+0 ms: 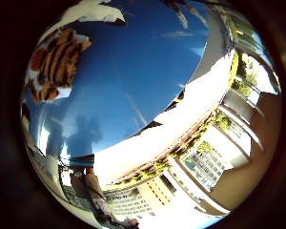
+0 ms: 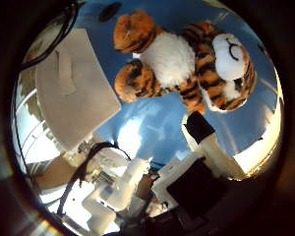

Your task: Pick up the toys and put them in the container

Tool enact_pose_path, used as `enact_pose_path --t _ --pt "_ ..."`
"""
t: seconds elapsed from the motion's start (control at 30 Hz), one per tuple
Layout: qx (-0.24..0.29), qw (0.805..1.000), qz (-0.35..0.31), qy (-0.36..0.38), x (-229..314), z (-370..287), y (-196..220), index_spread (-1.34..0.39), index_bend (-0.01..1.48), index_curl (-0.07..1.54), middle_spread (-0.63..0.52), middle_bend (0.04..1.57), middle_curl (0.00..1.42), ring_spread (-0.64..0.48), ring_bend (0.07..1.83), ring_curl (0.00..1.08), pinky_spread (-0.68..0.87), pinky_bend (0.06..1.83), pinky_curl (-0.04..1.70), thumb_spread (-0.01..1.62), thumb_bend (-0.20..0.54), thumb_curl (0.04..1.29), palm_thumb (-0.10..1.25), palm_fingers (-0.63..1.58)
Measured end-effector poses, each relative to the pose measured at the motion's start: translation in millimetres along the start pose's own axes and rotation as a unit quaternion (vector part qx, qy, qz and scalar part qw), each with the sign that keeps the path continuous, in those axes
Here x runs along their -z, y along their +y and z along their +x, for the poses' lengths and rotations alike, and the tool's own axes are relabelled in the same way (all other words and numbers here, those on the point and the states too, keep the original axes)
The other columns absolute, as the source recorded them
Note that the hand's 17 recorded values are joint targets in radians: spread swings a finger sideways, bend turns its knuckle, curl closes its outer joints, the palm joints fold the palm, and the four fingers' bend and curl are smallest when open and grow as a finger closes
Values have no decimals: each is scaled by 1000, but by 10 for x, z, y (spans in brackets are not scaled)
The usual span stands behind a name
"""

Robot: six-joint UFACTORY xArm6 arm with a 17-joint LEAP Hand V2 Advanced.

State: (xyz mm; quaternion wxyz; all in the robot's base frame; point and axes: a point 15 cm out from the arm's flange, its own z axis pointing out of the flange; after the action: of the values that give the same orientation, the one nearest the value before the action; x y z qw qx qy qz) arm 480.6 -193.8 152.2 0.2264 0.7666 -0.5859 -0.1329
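Note:
A plush tiger (image 2: pixel 182 59), orange with black stripes and a white belly, lies on its back on the blue table top (image 2: pixel 152 128). It also shows at the edge of the right little finger side palm view (image 1: pixel 55 65). My hand (image 2: pixel 187 167) hangs above the table beside the tiger. One white finger with a black tip (image 2: pixel 200 130) reaches towards the tiger's arm and head and stops short of them. The fingers look relaxed and nothing is between them. A white rectangular box (image 2: pixel 74 84) stands on the table beside the tiger.
The table's pale edge (image 1: pixel 172 129) runs across the right little finger side palm view. Beyond it are windows and buildings (image 1: pixel 205 167). White and black parts of the arm (image 2: pixel 118 192) fill the lower part of the right thumb side palm view.

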Motion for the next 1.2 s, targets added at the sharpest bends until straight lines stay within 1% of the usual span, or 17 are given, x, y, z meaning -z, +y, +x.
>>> enact_pose_path --t 0.1,0.2,0.27,0.33,0.4,0.43,0.47,0.5,0.57,0.63,0.67,0.7,0.73,0.77,0.83,0.97,1.2 --pt "4 1000 -9 1 -76 -61 -56 -98 125 193 79 219 377 271 383 313 434 645 222 1061 -34 394 673 43" --pt "5 1000 -21 9 -130 -112 -98 -65 146 195 67 229 384 263 392 314 437 638 216 1054 -32 387 678 96" --pt "3 999 -31 28 -137 -81 -99 -34 138 193 27 269 400 231 461 331 428 644 208 1052 -31 388 680 236" --pt "3 999 -35 38 -137 -89 -113 -41 139 192 -6 286 413 203 514 349 419 669 206 1049 -24 393 696 315" --pt "4 999 -37 37 -157 -93 -76 -109 93 148 -62 396 465 155 716 407 374 714 216 1048 -14 413 730 505" --pt "3 999 -38 37 -160 -93 -59 -142 88 118 -85 488 510 133 837 452 358 716 218 1048 -12 424 750 561" --pt "4 999 -37 38 -141 -97 -54 -175 93 92 -111 563 554 111 960 511 340 724 228 1045 -14 434 763 583" --pt "4 999 -35 39 -122 -96 -46 -191 95 77 -122 593 572 102 991 525 332 734 232 1044 -13 438 773 573" --pt "5 999 -34 39 -110 -89 -36 -259 196 42 -164 717 658 59 1163 610 321 785 249 1037 -7 460 819 685" --pt "8 999 -33 40 -100 -85 -35 -311 243 19 -193 787 719 34 1239 654 312 839 263 1031 -9 477 848 745" --pt "6 999 -29 41 -86 -63 -35 -366 311 -1 -220 833 775 6 1293 689 305 938 295 1022 -5 494 884 821" --pt "5 999 -24 42 -67 -46 -42 -383 324 -12 -229 840 789 -2 1303 696 306 969 302 1021 -7 499 891 820" --pt "3 999 -16 44 -45 -15 -45 -418 370 -14 -243 880 828 -16 1319 715 297 1074 341 1013 2 516 926 910" --pt "2 999 -6 44 -10 29 -38 -454 408 -20 -253 901 857 -28 1314 722 293 1161 368 1012 4 529 953 943" --pt "3 999 9 38 33 83 10 -506 469 -15 -267 935 904 -44 1321 744 273 1271 422 1024 18 554 1000 975" --pt "-4 999 38 9 180 7 175 -624 630 -11 -293 992 1009 -79 1345 792 231 1443 539 1071 24 607 1047 935" --pt "-4 997 79 24 793 -57 655 -767 843 -12 -311 1063 1129 -112 1406 839 179 1546 654 1102 -11 675 1028 842"
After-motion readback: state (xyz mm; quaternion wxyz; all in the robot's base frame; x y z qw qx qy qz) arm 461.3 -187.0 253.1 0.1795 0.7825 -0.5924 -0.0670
